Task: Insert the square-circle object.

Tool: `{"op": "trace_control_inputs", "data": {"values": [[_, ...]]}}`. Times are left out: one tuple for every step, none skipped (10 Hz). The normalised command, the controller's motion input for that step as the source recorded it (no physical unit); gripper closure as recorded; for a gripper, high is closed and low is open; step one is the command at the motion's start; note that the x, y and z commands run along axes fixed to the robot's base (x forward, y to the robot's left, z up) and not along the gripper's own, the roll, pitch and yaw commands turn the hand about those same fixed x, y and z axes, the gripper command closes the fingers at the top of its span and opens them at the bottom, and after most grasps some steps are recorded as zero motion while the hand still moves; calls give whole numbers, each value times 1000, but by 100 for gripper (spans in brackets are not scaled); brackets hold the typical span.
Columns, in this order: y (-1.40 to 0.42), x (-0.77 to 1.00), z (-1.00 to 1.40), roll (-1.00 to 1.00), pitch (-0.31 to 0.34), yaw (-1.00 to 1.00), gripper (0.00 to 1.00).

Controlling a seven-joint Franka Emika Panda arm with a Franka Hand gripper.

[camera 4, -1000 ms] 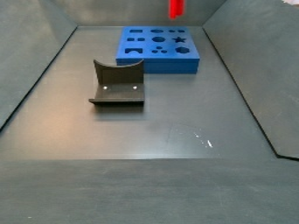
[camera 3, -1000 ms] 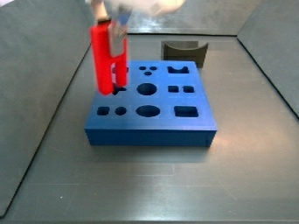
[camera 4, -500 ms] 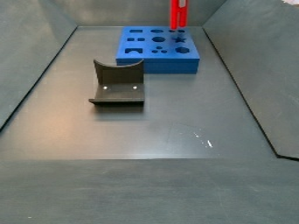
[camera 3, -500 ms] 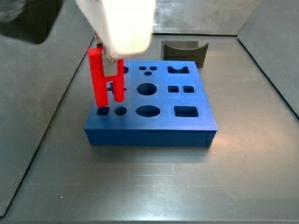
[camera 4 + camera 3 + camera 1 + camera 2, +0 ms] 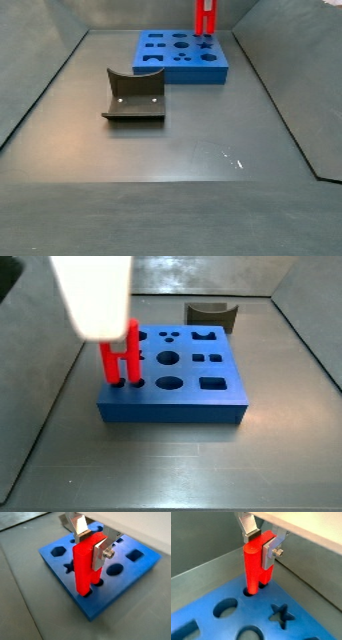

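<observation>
Gripper is clamped on the upper end of the red peg: the silver finger plates sit flat against opposite sides of it, narrow gap, filled by the peg. Same grip visible in both wrist views, gripper above the blue block. Peg stands upright, and its two lower tips are at a square and a round hole near a corner of the blue block; how deep it sits I cannot tell. In a side view the peg rises from the block's left front area, with the white gripper body covering its top. In a side view the peg stands at the far right of the block, top cut off by the frame edge. The other holes in the block, including round, square and star shapes, hold nothing. A dark grey curved block lies on the floor close to the blue block, also seen behind it.
</observation>
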Motion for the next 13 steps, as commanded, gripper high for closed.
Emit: {"op": "trace_control_inputs", "data": {"values": [[-351, -334, -189, 81, -126, -440, 100], [-177, -246, -86, 63, -80, -234, 100], [0, 0, -43, 43, -4, -360, 100], [46, 0, -117, 7, 0, -66, 100], [49, 0, -203, 17, 0, 0, 100], [14, 211, -449, 0, 0, 0, 100], [69, 266, -503, -56, -33, 0, 100], [117, 286, -494, -59, -14, 0, 100], [106, 194, -486, -44, -23, -37, 100], [91, 157, -463, -66, -44, -103, 100], [60, 0, -466, -71, -101, -166, 100], [43, 0, -514, -80, -146, -183, 100], [26, -6, -557, -87, -203, -169, 100]]}}
